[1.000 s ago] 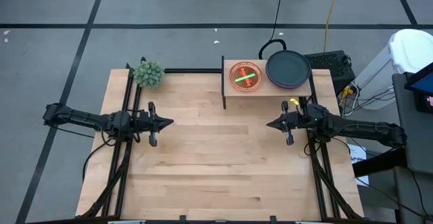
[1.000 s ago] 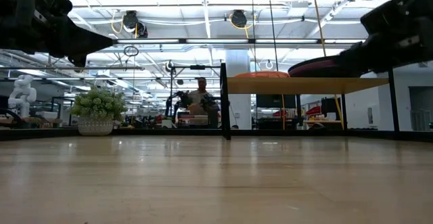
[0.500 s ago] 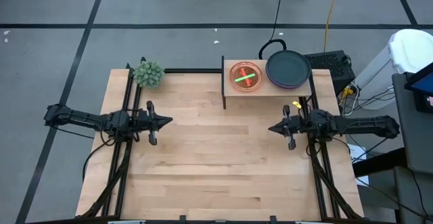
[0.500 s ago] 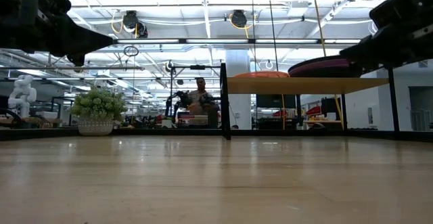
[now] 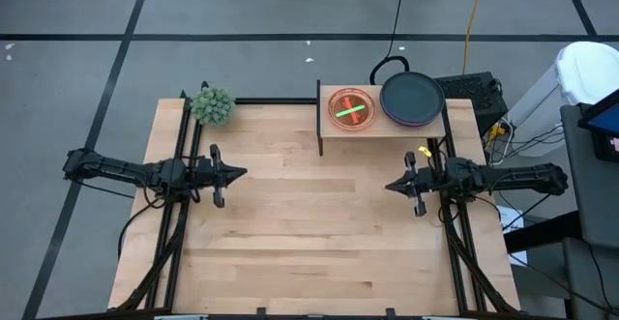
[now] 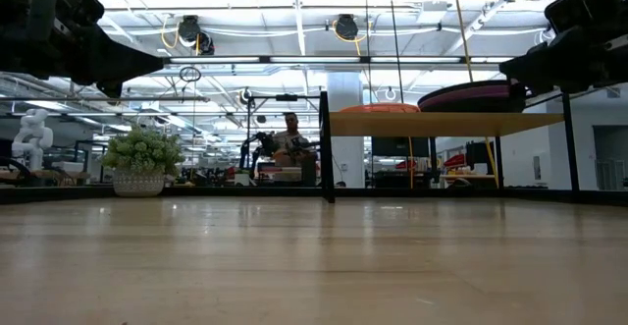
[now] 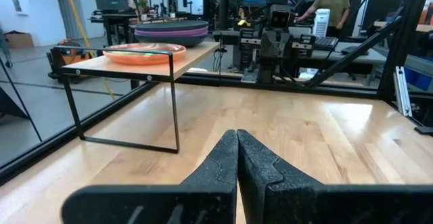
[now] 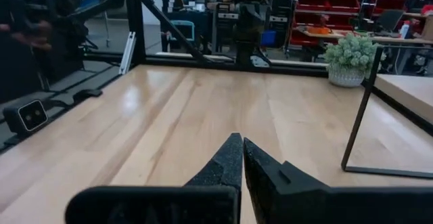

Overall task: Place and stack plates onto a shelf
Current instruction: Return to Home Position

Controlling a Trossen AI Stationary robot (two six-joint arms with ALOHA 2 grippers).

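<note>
Plates (image 5: 413, 98) sit stacked on the shelf (image 5: 382, 129) just beyond the right gripper (image 5: 390, 186), pressed together and empty like the left gripper (image 5: 242, 173).

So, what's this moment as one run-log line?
shelf: pink-red stack, teal-on-purple stack | left gripper: over table, left side, fingers shut, empty | right gripper: right side, fingers shut, empty

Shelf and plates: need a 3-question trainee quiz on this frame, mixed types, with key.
1. True or false: the left gripper holds a plate in its fingers.
2. On the shelf, the dark teal plate tops which stack? A) nearer the plant B) farther from it C) neither
3. Fill in: plates lying on the table off the shelf: ____.
Key: 1 false, shut on nothing, like the right gripper; 2 B; 3 zero.
</note>
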